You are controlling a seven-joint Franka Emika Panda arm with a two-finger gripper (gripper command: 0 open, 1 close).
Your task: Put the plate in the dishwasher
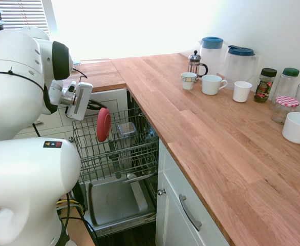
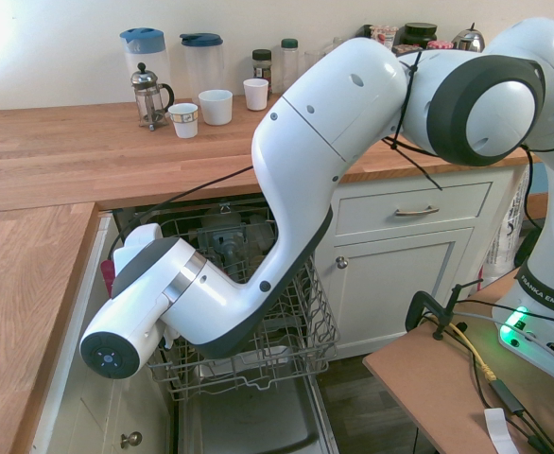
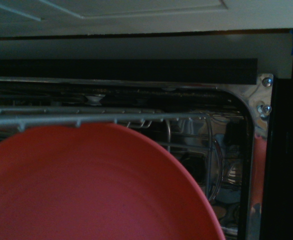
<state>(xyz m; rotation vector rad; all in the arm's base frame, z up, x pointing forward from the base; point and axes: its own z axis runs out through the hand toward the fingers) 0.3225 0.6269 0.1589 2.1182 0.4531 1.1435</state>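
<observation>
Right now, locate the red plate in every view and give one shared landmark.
First exterior view: the plate stands on edge at the gripper, over the wire rack.
Second exterior view: a red sliver behind the arm.
Wrist view: fills the lower half.
Shared landmark: the rack.

The only readable print is "FRANKA EMIKA", in light capitals along the dark band around the base of the robot arm [image 2: 545,288] in the second exterior view. The label on the dark jar [image 1: 264,86] on the wooden counter [image 1: 227,138] is too small to read.
</observation>
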